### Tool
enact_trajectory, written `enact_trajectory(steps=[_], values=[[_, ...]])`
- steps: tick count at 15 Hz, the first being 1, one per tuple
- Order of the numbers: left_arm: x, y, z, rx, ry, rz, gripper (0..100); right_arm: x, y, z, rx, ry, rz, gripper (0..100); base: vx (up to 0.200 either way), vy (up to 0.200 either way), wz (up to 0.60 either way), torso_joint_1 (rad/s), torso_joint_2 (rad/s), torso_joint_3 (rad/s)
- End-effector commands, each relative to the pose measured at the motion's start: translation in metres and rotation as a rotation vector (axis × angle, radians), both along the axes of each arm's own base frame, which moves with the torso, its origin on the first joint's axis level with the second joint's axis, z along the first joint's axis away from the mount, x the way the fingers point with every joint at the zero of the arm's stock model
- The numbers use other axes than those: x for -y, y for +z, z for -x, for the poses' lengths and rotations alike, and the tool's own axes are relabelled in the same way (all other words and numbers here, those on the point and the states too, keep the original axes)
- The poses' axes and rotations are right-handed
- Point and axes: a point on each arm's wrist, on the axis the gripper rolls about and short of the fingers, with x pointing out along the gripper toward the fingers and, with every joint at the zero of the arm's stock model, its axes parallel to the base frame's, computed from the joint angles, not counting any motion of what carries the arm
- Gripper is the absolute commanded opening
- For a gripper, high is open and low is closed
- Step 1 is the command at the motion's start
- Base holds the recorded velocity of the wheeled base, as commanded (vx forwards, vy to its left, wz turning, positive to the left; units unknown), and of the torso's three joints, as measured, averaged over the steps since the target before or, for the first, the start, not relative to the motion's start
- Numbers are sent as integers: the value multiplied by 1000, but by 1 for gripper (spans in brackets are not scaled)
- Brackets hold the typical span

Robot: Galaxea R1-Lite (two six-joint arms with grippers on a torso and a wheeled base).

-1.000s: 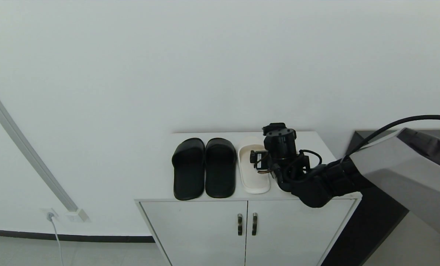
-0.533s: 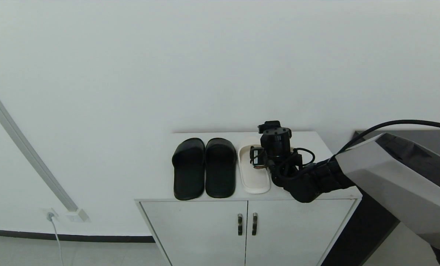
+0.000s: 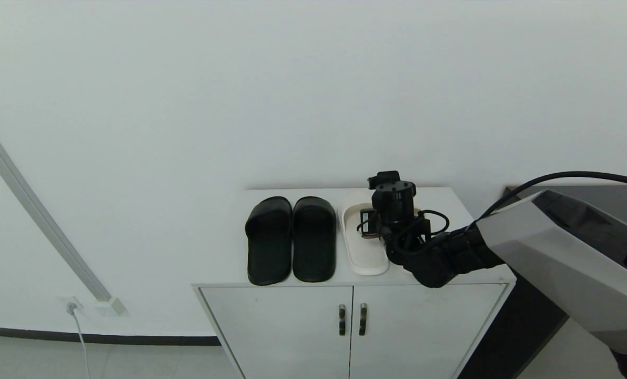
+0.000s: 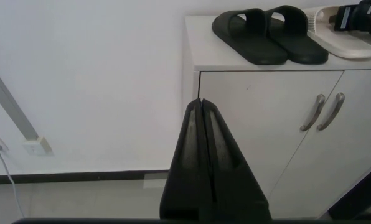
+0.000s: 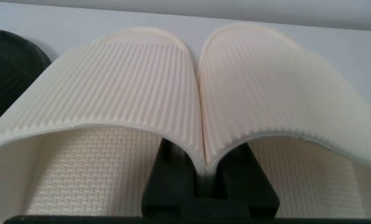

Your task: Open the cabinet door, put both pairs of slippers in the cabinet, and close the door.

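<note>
Pair of cream ribbed foam slippers (image 5: 129, 81) on white two-door cabinet (image 3: 271, 321) top, right end; right gripper (image 5: 207, 177) clamped on their adjoining strap edges. Black rubber slippers (image 3: 291, 239) alongside, nearer left edge. Doors shut. Left gripper (image 4: 201, 109) closed, empty, off front-left corner.

Items shown, by count. Two black slippers (image 3: 269, 241), making one pair. Two white slippers (image 5: 111, 87), making a second pair (four slippers in all, two pairs). One cabinet (image 3: 455, 208), fitted with two doors (image 3: 287, 326) and two handles (image 3: 341, 319), one handle to each door. Two grippers: the left gripper (image 4: 201, 109) and the right gripper (image 5: 205, 177). One wall socket (image 3: 70, 305), with one cable (image 3: 83, 342) plugged into it.
</note>
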Motion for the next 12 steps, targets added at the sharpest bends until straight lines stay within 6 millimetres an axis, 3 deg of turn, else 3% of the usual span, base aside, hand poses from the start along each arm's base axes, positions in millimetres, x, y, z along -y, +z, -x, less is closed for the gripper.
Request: enact_trajectory(steps=[1,7,12], values=[[0,0,0,-1,0,1,0,3,14,5,23,0,-17,0,0,0,0,0,0,0],[0,0,0,-1,0,-1,0,32,61,51,44,26,-36,0,0,0,0,0,0,0],[0,0,0,-1,2,-2,0,54,70,137,-27,247,-17,0,0,0,0,0,0,0]])
